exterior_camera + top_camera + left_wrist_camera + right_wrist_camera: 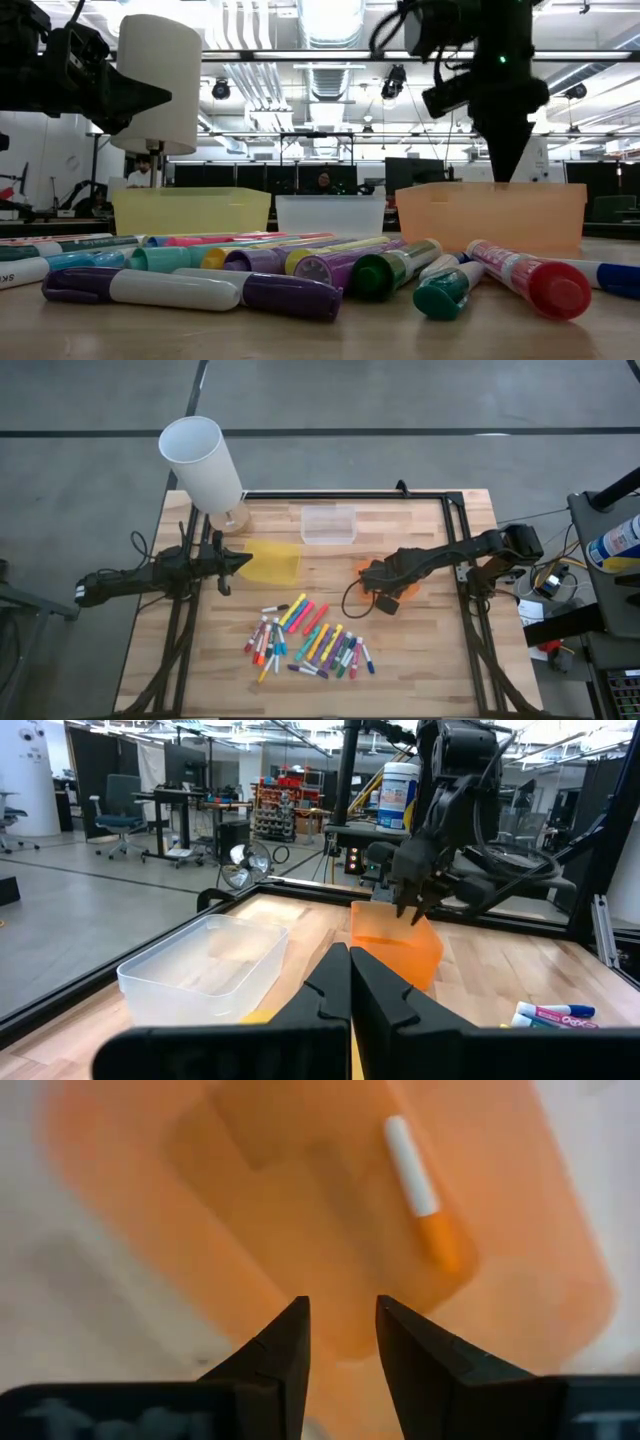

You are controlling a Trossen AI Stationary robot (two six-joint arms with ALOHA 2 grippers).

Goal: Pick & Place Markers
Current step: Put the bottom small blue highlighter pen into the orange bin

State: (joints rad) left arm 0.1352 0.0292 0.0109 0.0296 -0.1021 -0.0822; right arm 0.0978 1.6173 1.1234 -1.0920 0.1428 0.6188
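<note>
An orange-and-white marker [421,1192] lay loose on the floor of the orange tray [250,1200] — visible only in the right wrist view, where the right gripper [342,1342] hung directly above the tray with its fingers a narrow gap apart and nothing between them. From overhead, that gripper [384,582] covered the tray [362,568], hiding the marker. The remaining markers [310,640] lay in a loose pile on the wooden table [420,650], well apart from the tray and nearer the front edge; they overlapped too much for an exact count, though roughly two dozen showed.

The left gripper [240,561] waited over the yellow tray [272,562], fingers pressed together and empty, as the left wrist view [349,982] confirmed. That view also showed the clear tray [205,965] beside the orange one.

Three trays stood on the table: yellow, clear and orange. A white cylinder [202,462] rose near the table's back left corner. The low view opened onto a workshop with desks, ceiling lights and two people — both far off.
</note>
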